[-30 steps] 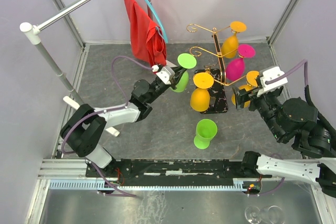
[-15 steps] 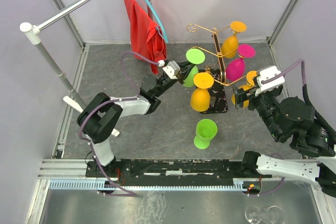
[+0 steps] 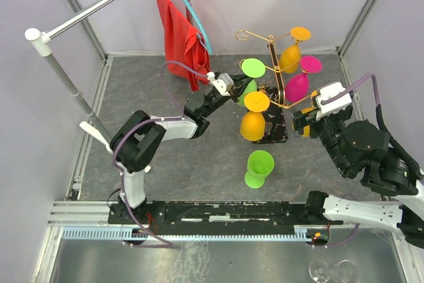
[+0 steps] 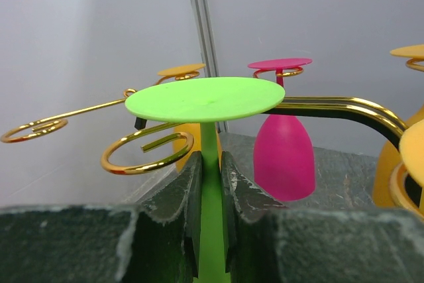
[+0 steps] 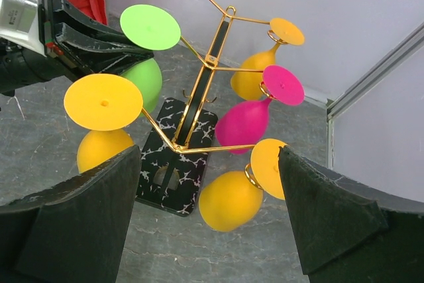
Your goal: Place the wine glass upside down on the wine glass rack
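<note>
Nearly done: left gripper (image 4: 211,167) jaws pinch the inverted green wine glass (image 4: 202,99) by its stem, just beside an empty scroll at the wine glass rack's (image 4: 142,154) 10 o'clock, seemingly not yet hooked. Right gripper (image 5: 209,183) jaws gape, empty.

The rack (image 3: 271,57) stands right of the middle, toward the back of the tabletop (image 3: 185,164), its sides filled with hanging orange glasses (image 3: 252,124), a pink glass (image 3: 296,87) and curled gold arms. The left claw (image 3: 234,88), clamped on a green glass (image 3: 253,67) by its stem, sits tight against the rack's left. An empty gold loop (image 4: 147,155) lies just beside the stem, and red cloth (image 3: 180,38) hangs near behind that arm. The right claw (image 3: 306,122), jaws wide, faces the rack's right, a low orange glass (image 5: 228,200) just ahead. A standing green glass (image 3: 258,167) blocks the front; bare tabletop lies left of it.
</note>
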